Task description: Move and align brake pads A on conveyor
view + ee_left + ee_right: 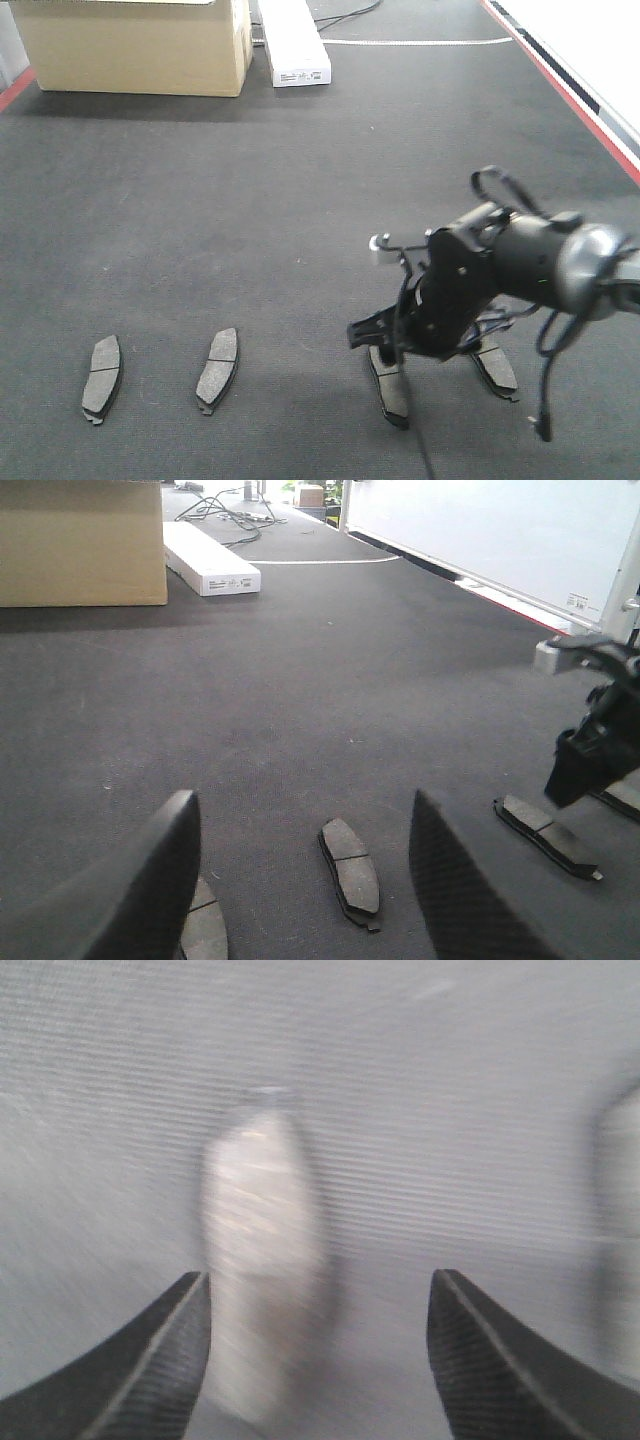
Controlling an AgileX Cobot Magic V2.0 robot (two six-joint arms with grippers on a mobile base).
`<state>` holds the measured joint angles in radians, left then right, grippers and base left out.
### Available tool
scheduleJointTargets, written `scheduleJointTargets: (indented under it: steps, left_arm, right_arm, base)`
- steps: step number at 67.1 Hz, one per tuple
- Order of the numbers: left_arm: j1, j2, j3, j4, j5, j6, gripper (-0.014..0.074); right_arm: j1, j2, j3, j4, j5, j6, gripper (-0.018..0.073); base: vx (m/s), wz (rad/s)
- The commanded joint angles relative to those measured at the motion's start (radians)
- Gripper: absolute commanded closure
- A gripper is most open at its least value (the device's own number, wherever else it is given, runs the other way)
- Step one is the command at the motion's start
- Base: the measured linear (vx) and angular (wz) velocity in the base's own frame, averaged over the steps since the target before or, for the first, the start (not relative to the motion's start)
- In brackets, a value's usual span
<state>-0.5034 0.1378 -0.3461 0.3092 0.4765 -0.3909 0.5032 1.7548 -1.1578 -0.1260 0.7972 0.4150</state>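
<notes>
Charcoal conveyor [300,200] carrying four brake pads A, two [102,377] [218,370] well left of the right gripper [395,345], two [390,385] [497,368] beneath it — right gripper spread wide and empty over one pad, left gripper [300,880] likewise parted, holding nothing.

Conveyor [300,200]: dark charcoal, matte, rough speckled weave; red edge stripe on right side, white rail beyond it. Brake pads A [217,370]: dark grey faces with darker edges, thin groove line across middle. Right claw [400,345]: black; arm housing black with grey end cap. Left claw fingers [150,880]: black. Cardboard box [140,45]: tan. Long carton [293,40]: white with small dark print.
</notes>
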Motion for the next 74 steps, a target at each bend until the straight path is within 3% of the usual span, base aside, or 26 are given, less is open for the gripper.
scheduleJointTargets:
  steps: [1,12,22,53,64,74]
  left_arm:
    - [-0.005,0.011,-0.025,0.002,-0.066,0.000,0.0169]
    - [-0.005,0.011,-0.025,0.002,-0.083,0.000,0.0169]
    - [-0.005,0.011,-0.025,0.002,-0.083,0.000,0.0169]
    - [-0.005,0.011,-0.025,0.002,-0.096,0.000,0.0169]
    - [-0.005,0.011,-0.025,0.002,-0.096,0.000,0.0169]
    - [-0.005,0.011,-0.025,0.002,-0.096,0.000,0.0169]
  right_arm:
    - [-0.004,-0.128,-0.021,-0.109,0.027,0.005,0.0096]
    - [-0.004,-0.340,0.075,-0.235,0.006,0.005,0.0096]
    - [-0.004,-0.563,0.188,-0.269,-0.039,0.005,0.0096]
    - [-0.004,-1.372,0.397,-0.269,-0.084,-0.048,0.0096]
    - [-0.004,-1.546,0.521,-0.253,-0.127,-0.089,0.0096]
    - [-0.004,-1.632,0.634,-0.162,-0.228,-0.180,0.0102]
  base:
    - [0.00,0.00]
    - [0.00,0.00]
    - [0.00,0.00]
    - [0.00,0.00]
    - [0.00,0.00]
    - [0.00,0.00]
